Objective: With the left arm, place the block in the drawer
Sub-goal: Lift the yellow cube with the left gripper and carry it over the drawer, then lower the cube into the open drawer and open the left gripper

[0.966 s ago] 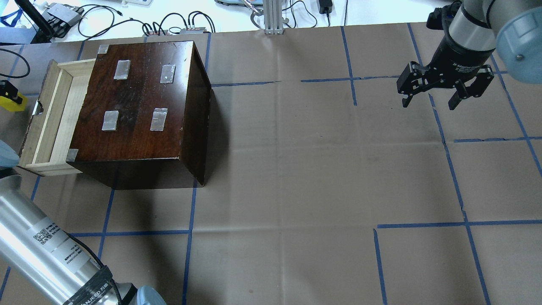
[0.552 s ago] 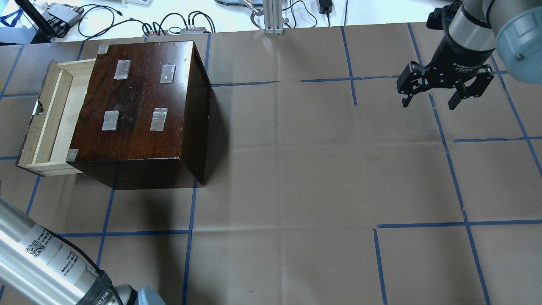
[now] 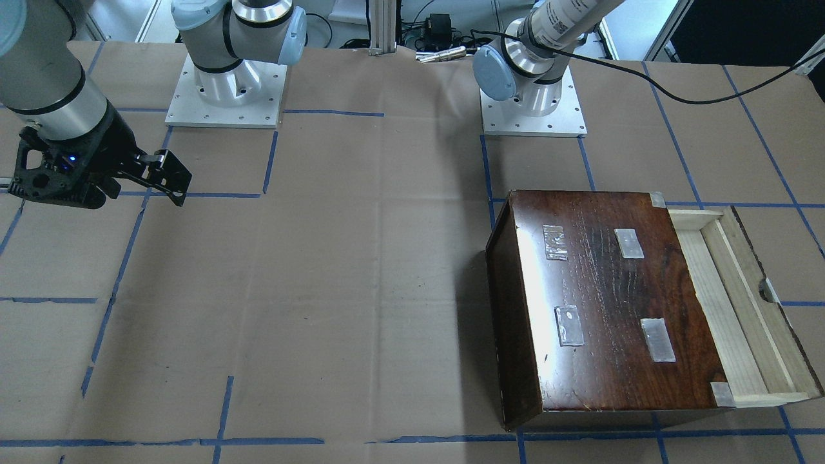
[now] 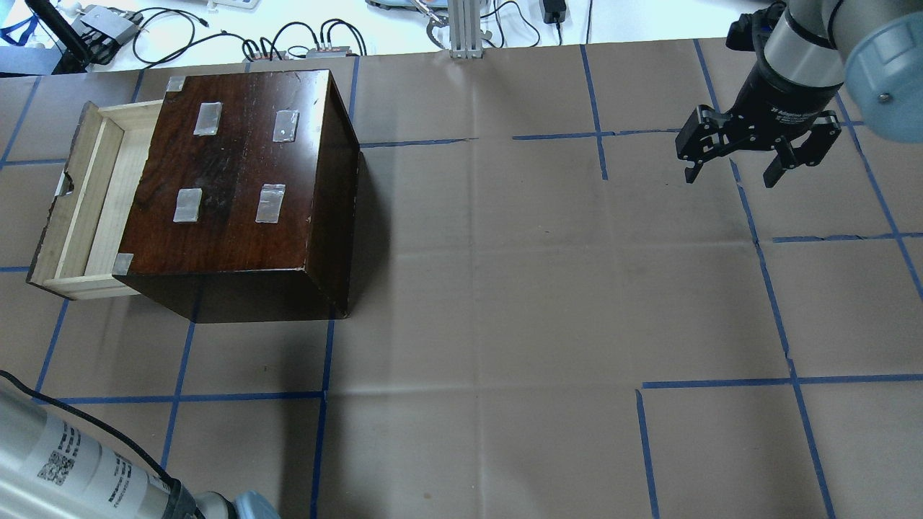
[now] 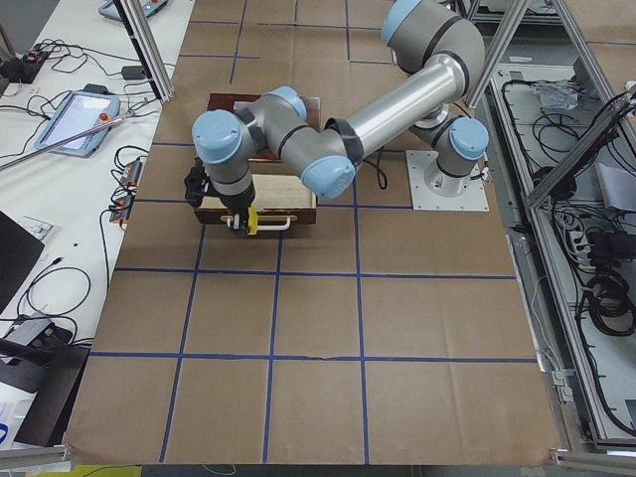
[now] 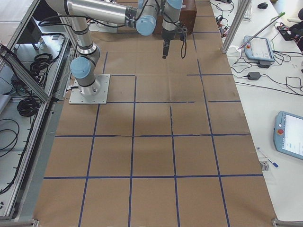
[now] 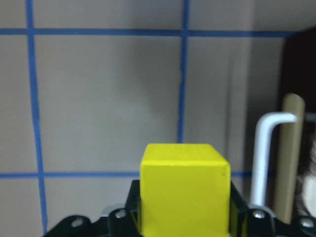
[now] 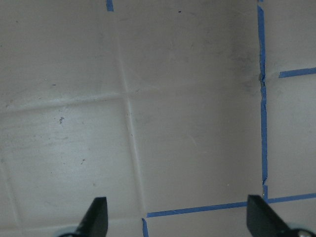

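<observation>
I see the block clamped in the left gripper, sticking out past its fingers, just outside the pulled-out drawer by its front, above the table. The right gripper hovers well apart, jaws spread wide.

Block: small bright yellow cube with plain faces, upright, clamped in the left gripper, off the table, just outside the drawer's front.
Drawer: shallow pale-wood tray with a dark notched front, pulled out leftward from the cabinet.
Left arm: silver-grey, trailing a black cable, reaching across the cabinet.
</observation>
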Robot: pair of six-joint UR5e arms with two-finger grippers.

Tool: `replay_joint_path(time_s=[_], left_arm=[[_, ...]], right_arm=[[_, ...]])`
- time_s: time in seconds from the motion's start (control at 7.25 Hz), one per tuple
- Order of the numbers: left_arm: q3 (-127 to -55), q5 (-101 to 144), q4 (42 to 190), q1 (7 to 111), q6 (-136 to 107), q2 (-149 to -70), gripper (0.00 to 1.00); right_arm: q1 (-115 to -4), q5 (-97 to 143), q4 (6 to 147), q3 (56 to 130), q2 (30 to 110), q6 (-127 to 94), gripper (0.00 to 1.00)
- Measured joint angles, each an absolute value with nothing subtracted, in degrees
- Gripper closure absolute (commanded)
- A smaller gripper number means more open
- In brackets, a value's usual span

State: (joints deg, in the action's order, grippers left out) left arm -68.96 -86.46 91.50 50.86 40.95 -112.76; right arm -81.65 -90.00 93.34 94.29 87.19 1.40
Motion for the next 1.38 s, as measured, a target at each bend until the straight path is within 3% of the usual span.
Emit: replay_joint_path(time_s=[0.28, 0.55, 1.38], left_arm=[[-78.4, -86.3, 89.9, 54.7, 38.9, -106.4, 0.92], [-83.1, -86.3, 85.5, 56.5, 38.1, -105.9, 0.9], [-86.8, -86.2, 78.6, 59.6, 35.4, -109.7, 0.87]], right_arm=[[-81.7, -90.0, 93.3, 94.3, 87.2, 1.4, 0.0], [-81.7, -90.0, 93.3, 94.3, 87.2, 1.4, 0.0], [-81.7, -90.0, 93.3, 94.3, 87.2, 1.4, 0.0]])
